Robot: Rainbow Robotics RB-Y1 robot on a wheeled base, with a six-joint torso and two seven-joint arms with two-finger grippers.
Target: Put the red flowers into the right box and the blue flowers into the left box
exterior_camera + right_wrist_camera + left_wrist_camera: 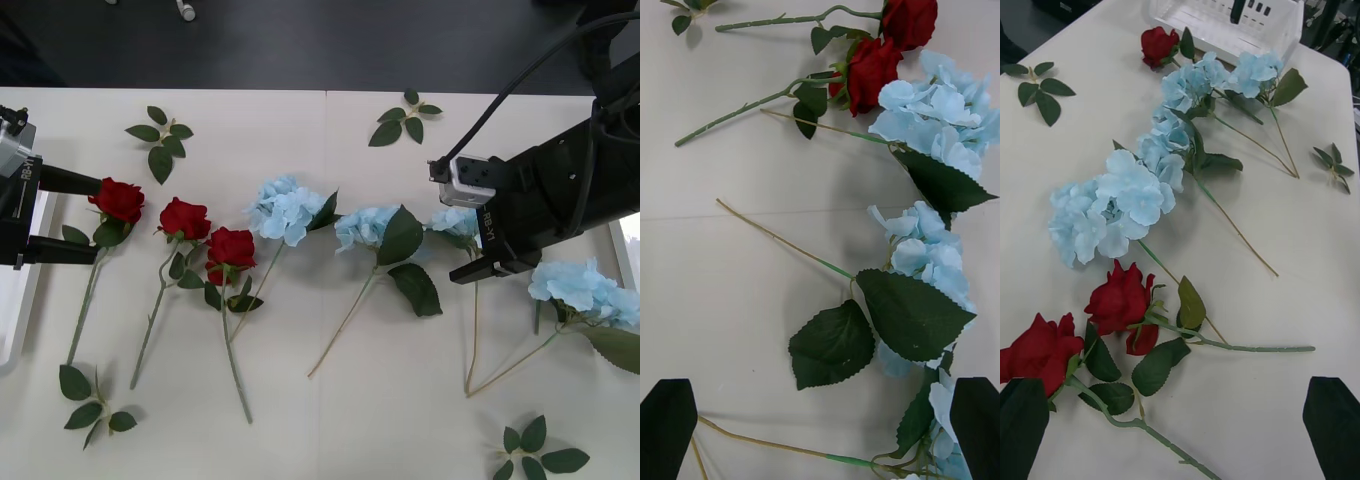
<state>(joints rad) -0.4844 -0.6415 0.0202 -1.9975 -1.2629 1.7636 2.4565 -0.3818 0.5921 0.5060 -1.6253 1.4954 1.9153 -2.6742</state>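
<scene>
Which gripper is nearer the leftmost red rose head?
Left. The left gripper hovers just left of the leftmost red rose, its fingers open high above the table. The right gripper hangs far across the table, over a blue hydrangea.

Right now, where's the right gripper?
In the front view the right gripper hovers, jaws open, over the third blue flower, right of the table's middle.

Your right gripper (pixel 820 427), fingers spread apart, hangs above blue flowers (pixel 929 259) lying on the table (pixel 730 285), red flowers (pixel 872 67) beyond them.
</scene>
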